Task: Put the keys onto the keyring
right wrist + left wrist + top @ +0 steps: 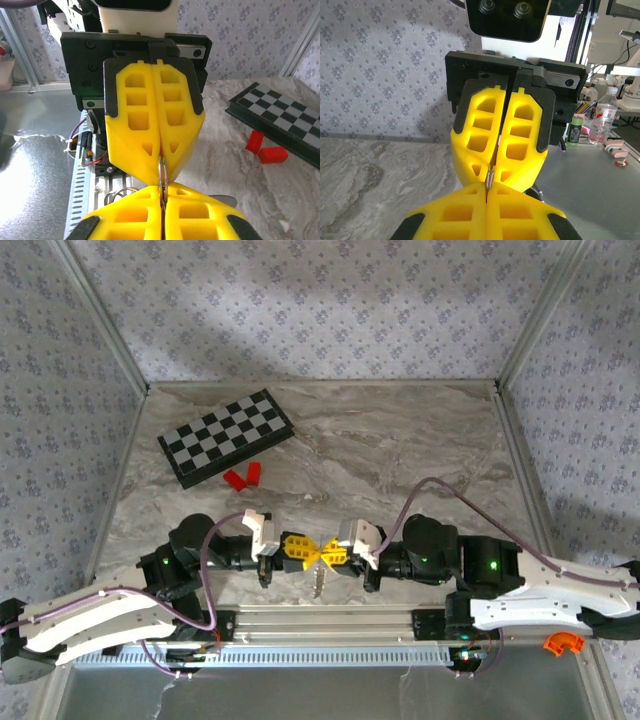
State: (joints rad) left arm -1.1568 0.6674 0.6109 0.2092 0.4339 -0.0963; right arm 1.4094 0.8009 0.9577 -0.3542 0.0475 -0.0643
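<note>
My left gripper (305, 551) and right gripper (333, 553) meet tip to tip above the table's near edge, both shut. Pinched between them, edge-on, is the keyring (162, 172), a thin silvery metal ring. In the left wrist view the keyring (490, 176) runs from my left gripper (487, 189) up into the right gripper's fingers (522, 145). The right wrist view has my right gripper (162, 189) below and the left gripper's fingers (135, 130) above. A silvery key (318, 585) hangs under the tips; its blade (222, 200) and a wire loop (117, 192) peek out beside my fingers.
A folded chessboard (225, 437) lies at the far left, with two red blocks (243, 476) in front of it. Metal frame posts and patterned walls fence the marble table (400, 450). An orange piece (563, 643) sits off the front right edge.
</note>
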